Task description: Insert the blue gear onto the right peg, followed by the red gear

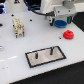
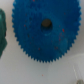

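The blue gear (image 1: pixel 60 23) is at the back right of the white table, partly under my gripper (image 1: pixel 60 20), which hangs right over it. In the wrist view the blue gear (image 2: pixel 45 30) fills most of the picture, with its centre hole showing. My fingers are not clearly visible, so I cannot tell whether they hold the gear. The red gear (image 1: pixel 68 34) lies on the table just in front of the blue one. The right peg (image 1: pixel 50 50) stands on the black-framed grey plate (image 1: pixel 57 55), beside a second peg (image 1: pixel 36 54).
A beige blocky part (image 1: pixel 18 27) stands at the exterior view's left. Dark cables (image 1: pixel 32 14) run along the back. The table's front edge (image 1: pixel 55 72) drops to dark floor. A dark green shape (image 2: pixel 2 30) sits at the wrist view's edge.
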Robot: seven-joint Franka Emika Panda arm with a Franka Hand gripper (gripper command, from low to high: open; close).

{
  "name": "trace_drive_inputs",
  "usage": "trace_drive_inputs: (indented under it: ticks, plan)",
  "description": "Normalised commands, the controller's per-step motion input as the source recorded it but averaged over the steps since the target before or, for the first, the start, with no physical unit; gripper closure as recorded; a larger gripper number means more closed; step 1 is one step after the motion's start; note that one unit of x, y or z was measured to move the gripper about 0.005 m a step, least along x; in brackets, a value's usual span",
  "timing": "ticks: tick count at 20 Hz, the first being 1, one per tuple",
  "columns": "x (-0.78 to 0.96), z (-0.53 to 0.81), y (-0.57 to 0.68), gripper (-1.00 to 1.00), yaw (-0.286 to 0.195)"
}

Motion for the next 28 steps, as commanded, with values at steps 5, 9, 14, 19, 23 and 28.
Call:
trace_drive_inputs:
  ticks: [5, 9, 14, 19, 23, 28]
  plan:
    - [-0.15, -0.13, 0.06, 1.0, 0.0]
    - [-0.17, -0.1, 0.02, 1.0, 0.0]
    - [-0.02, 0.05, -0.01, 1.0, 0.0]
    - [0.24, 0.47, -0.12, 1.0, 0.0]
    - [0.49, 0.57, -0.26, 1.0, 0.0]
    - [0.6, 0.54, -0.35, 1.0, 0.0]
